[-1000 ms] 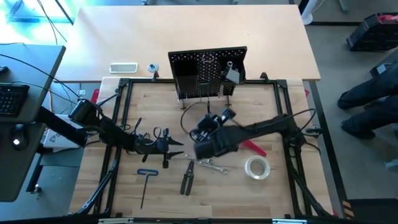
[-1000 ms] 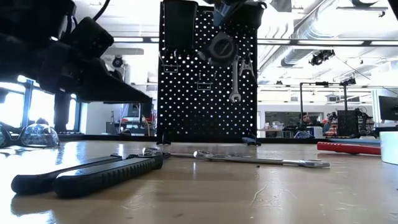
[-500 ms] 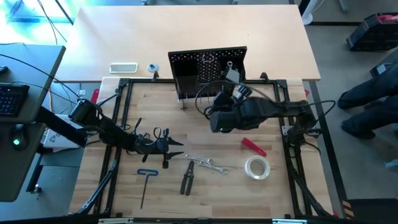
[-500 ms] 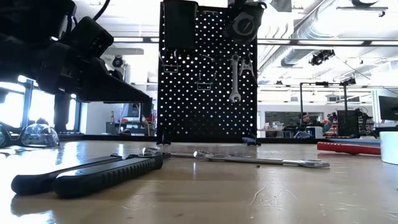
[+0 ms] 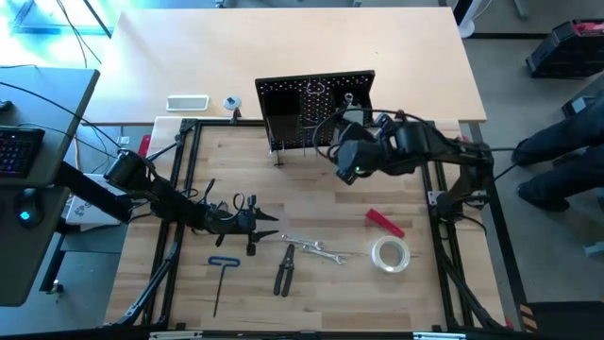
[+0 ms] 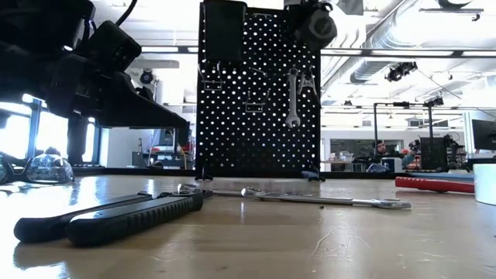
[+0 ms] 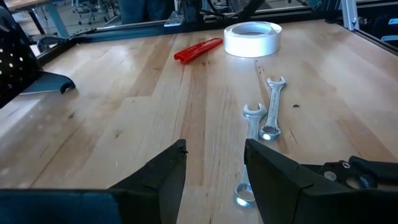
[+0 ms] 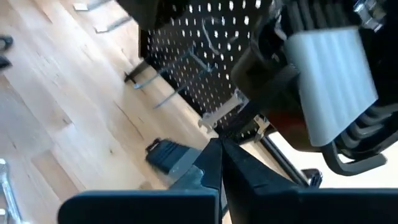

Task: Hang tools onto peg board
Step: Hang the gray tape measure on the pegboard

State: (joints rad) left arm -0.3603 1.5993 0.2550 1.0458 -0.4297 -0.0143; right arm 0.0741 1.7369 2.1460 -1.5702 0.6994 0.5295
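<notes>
The black peg board (image 5: 316, 109) stands upright at the table's far side, with a silver wrench (image 6: 293, 97) hanging on it. My right gripper (image 5: 344, 162) hovers shut and empty, high before the board's right part. My left gripper (image 7: 214, 168) waits low at the table's left, open, with nothing between its fingers. Flat on the wood lie two wrenches (image 7: 264, 118), dark-handled pliers (image 5: 283, 270), a blue T-handle hex key (image 5: 222, 279), a red-handled tool (image 5: 385, 223) and a clear tape roll (image 5: 390, 253). Safety glasses (image 6: 43, 167) rest near the left arm.
A black metal frame (image 5: 429, 189) rims the wooden work area. A white slab (image 5: 187, 102) lies on the far table behind the board. A person (image 5: 562, 142) sits beyond the right edge. Bare wood shows between the board and the loose tools.
My right gripper has risen from over the table's middle and travelled toward the far and right edges, ending beside the peg board's right part. It has tipped as it went and stayed shut. The tools have kept their places.
</notes>
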